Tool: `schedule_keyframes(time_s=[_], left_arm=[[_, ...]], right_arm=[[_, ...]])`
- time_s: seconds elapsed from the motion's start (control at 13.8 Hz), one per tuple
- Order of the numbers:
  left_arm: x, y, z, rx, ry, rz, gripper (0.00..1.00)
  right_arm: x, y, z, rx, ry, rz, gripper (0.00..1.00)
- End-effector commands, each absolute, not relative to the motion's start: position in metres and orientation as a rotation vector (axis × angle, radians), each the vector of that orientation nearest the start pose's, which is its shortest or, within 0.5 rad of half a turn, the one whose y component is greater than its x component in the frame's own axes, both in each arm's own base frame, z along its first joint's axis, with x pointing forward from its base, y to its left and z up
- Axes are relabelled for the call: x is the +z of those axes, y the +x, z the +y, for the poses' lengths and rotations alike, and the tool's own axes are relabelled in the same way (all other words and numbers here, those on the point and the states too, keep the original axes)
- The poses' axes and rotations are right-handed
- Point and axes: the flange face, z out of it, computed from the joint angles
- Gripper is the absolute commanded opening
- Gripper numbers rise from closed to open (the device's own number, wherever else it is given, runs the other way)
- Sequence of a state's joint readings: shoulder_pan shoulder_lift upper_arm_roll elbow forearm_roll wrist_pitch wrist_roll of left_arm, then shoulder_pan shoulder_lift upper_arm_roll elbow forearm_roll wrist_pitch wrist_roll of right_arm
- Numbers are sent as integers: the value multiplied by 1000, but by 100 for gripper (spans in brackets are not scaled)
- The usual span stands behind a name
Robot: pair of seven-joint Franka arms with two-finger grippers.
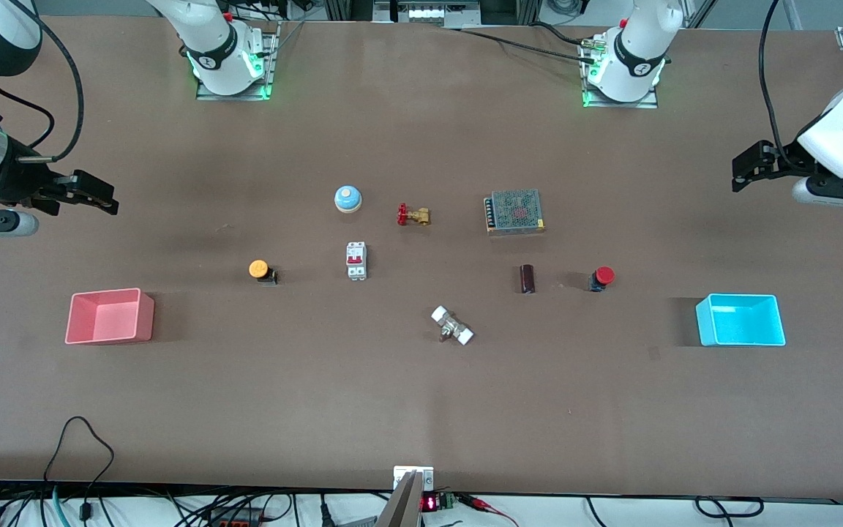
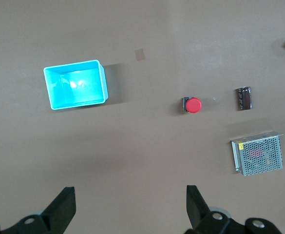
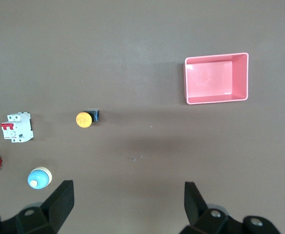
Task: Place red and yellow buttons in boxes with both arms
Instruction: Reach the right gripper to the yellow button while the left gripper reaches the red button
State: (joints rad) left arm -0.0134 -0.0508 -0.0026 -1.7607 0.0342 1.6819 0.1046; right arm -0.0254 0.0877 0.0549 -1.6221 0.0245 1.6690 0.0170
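Here both claws hang high and empty over the table's two ends, fingers spread wide. The left claw [image 1: 747, 167] is over bare table at the left arm's end; the red button [image 1: 601, 277] stands on the table toward the middle from it and nearer the front camera, with the cyan box [image 1: 740, 320] nearer the camera again, close to that end. The right claw [image 1: 103, 196] mirrors it at the right arm's end: the yellow button [image 1: 259, 269] sits toward the middle, the pink box [image 1: 110, 315] nearer the camera.

Each arm is plainly closer to its own button (red for left, yellow for right), so no crossing looks needed. Each button's cap sits on top of its black body.

Room is fair. A dark cylinder [image 1: 527, 279] stands beside the red button on its middle side, a white breaker [image 1: 356, 260] beside the yellow one, both apart. Both boxes sit clear, well in from the table edges.
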Motion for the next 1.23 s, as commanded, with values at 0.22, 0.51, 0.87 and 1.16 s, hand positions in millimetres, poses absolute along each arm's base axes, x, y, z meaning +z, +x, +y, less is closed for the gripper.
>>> schedule_keyframes(time_s=[0.22, 0.51, 0.87, 1.16], left_arm=[[572, 554, -6, 59, -3106, 189, 100], [573, 553, -5, 59, -3105, 187, 100], [573, 554, -7, 57, -3108, 184, 100], [527, 565, -19, 241, -3099, 227, 100]], right_arm=[[558, 585, 19, 89, -3096, -38, 100], [529, 596, 26, 154, -3053, -33, 100], [458, 619, 70, 238, -3022, -88, 100], [403, 623, 139, 181, -3138, -140, 100]])
